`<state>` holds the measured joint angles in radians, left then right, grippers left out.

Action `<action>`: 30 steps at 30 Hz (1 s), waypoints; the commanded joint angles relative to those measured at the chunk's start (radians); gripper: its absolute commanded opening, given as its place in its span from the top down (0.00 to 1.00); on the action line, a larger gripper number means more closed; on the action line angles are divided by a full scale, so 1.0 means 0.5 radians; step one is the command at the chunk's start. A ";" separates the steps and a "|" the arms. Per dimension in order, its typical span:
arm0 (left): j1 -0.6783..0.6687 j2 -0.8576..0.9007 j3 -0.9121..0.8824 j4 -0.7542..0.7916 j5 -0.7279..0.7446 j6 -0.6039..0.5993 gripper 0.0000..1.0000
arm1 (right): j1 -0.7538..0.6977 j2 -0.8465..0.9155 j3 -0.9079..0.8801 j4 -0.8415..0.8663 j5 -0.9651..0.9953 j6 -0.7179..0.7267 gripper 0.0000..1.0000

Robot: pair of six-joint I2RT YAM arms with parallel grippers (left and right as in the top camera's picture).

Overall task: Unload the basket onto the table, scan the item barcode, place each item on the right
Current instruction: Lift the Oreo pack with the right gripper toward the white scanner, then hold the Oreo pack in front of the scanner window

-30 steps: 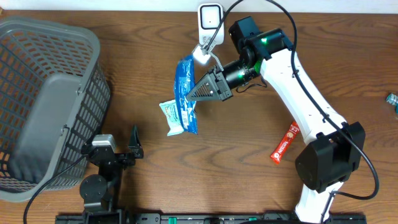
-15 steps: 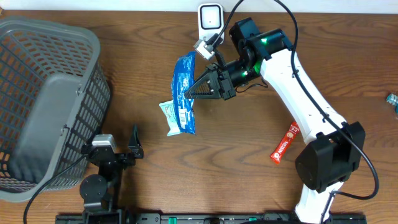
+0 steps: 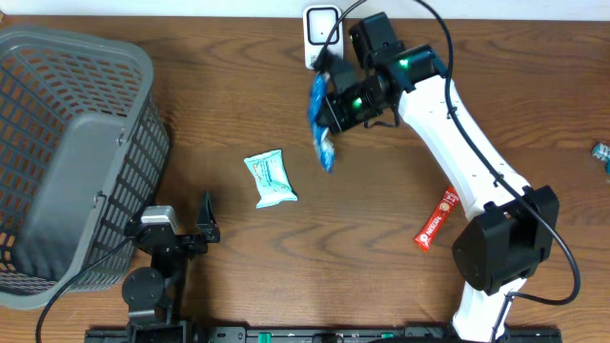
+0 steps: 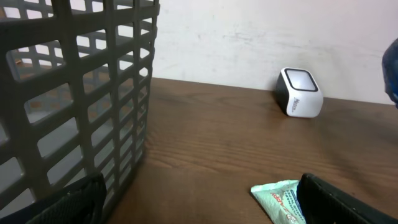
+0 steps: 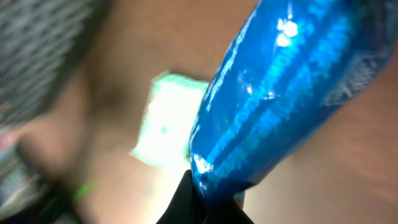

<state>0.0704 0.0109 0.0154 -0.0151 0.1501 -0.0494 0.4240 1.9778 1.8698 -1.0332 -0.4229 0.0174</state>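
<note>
Blue packet (image 3: 321,129) — glossy and crinkled, held edge-on off the table near the white scanner (image 3: 322,29), pinched in the closed right gripper (image 3: 332,103). Only the right wrist view shows its shine, with a green packet (image 5: 165,121) blurred behind. Left gripper (image 3: 188,233) — jaws wide, empty, beside the grey basket (image 3: 76,162); its wrist view alone shows the scanner side-on.

I can read nothing: the print on the red packet (image 3: 437,217), the green pouch (image 3: 270,178) and the scanner (image 4: 300,92) is too small.
</note>
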 commanded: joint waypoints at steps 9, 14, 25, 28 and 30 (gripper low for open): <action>0.010 0.001 -0.023 -0.082 0.011 -0.008 0.02 | 0.005 0.079 0.013 0.697 1.015 0.283 0.99; 0.010 0.001 -0.023 -0.082 0.011 -0.008 0.02 | 0.005 0.245 0.018 1.156 1.131 0.230 0.99; 0.010 0.001 -0.023 -0.082 0.011 -0.008 0.02 | -0.003 0.584 0.203 1.833 1.592 -0.098 0.99; 0.010 0.001 -0.023 -0.082 0.011 -0.008 0.02 | -0.002 0.669 0.303 1.901 1.601 -0.128 0.99; 0.010 0.001 -0.023 -0.082 0.011 -0.008 0.02 | -0.001 0.732 0.374 1.947 1.616 -0.127 0.99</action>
<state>0.0704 0.0113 0.0162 -0.0158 0.1497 -0.0494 0.4221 2.3207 1.9846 -0.0864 0.3374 -0.0128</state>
